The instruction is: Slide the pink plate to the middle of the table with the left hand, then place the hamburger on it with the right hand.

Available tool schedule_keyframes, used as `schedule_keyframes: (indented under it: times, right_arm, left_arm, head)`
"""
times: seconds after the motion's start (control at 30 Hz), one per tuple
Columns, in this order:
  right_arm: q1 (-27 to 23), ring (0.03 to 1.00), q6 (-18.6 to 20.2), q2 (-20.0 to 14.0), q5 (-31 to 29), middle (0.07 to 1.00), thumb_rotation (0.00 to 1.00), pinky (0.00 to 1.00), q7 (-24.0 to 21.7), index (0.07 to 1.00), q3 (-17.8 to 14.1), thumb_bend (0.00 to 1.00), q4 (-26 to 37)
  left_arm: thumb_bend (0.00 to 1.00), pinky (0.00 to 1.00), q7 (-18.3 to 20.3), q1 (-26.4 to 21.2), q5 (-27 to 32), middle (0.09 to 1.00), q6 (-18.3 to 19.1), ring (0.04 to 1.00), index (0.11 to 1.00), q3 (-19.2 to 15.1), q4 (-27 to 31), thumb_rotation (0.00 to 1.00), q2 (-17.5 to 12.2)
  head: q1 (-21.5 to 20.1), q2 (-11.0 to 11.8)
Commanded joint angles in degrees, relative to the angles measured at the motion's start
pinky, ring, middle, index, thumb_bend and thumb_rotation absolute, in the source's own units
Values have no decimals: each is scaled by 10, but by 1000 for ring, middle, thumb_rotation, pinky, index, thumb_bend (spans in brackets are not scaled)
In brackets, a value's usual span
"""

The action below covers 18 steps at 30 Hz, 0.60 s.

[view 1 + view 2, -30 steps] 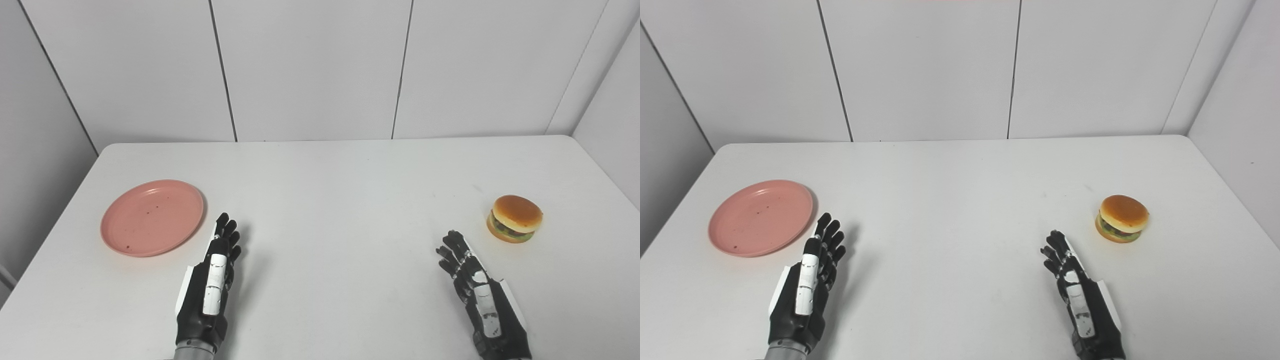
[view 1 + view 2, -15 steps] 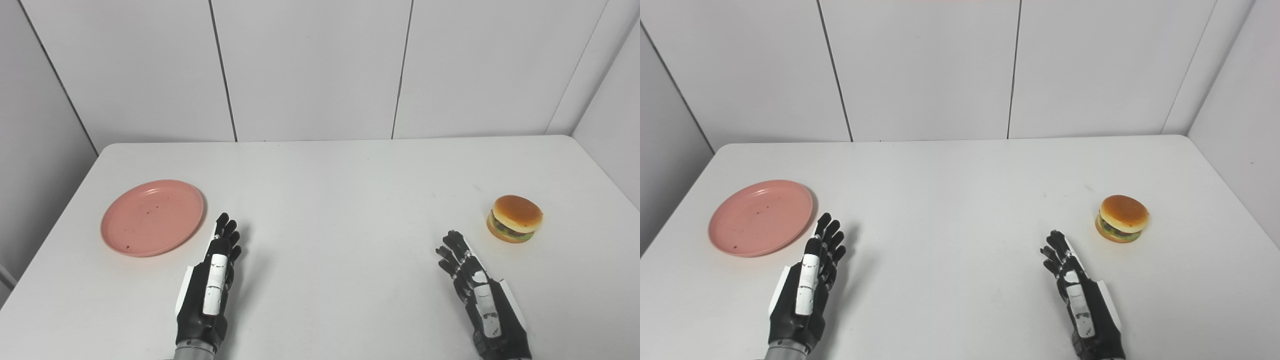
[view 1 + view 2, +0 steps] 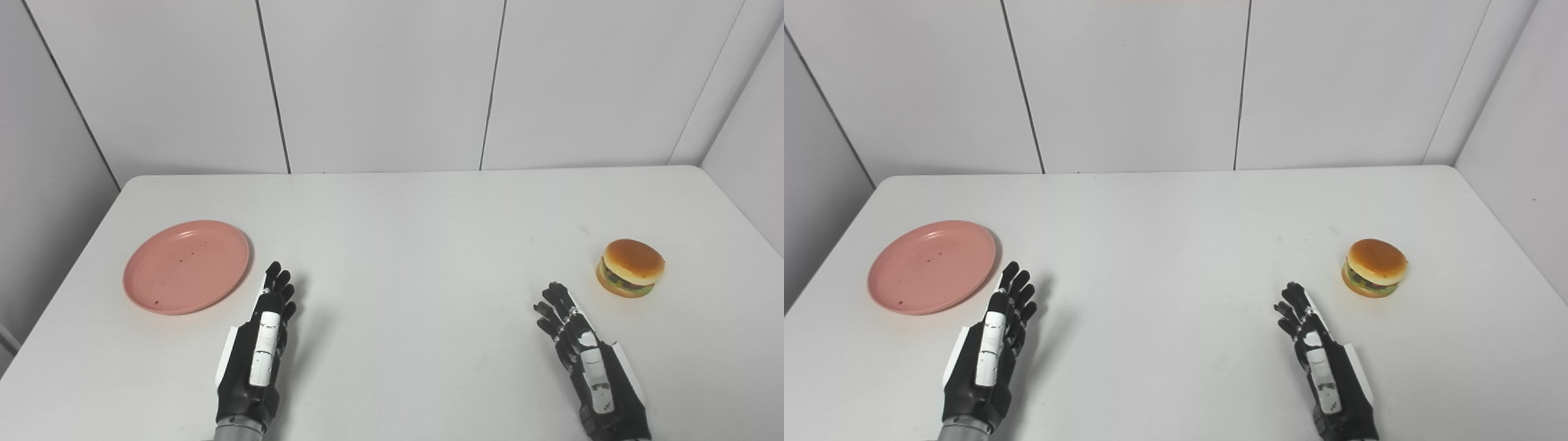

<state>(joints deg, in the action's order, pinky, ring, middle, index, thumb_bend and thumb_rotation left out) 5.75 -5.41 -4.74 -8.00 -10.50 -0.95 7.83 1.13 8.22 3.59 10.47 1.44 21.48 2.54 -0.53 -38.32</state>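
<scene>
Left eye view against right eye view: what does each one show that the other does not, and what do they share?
The left eye view shows a slightly wider strip of the left wall. Only the right eye view shows more of the right wall, with a small dark speck. Both show the table, the pink plate, the hamburger, and the open left hand and right hand, touching neither.

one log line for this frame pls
stage: not started | pink plate: table's left side | hamburger: right side | left robot hand: open, beside plate | right robot hand: open, short of hamburger
</scene>
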Motion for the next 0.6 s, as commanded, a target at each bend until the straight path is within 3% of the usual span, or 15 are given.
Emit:
schedule_keyframes:
  times: [0.0,0.57]
  right_arm:
    - [12,934,-17,-8,-1,951,1000,942,-2,945,0,926,4]
    - [11,935,-19,-9,-2,953,1000,943,-4,948,0,924,3]
  left_arm:
    - [840,1000,-1,44,-3,1000,-6,1000,1000,-1,9,933,-5]
    - [835,1000,-2,44,-5,1000,-5,1000,1000,0,10,936,-5]
  head:
    - [0,1]
    - [1,0]
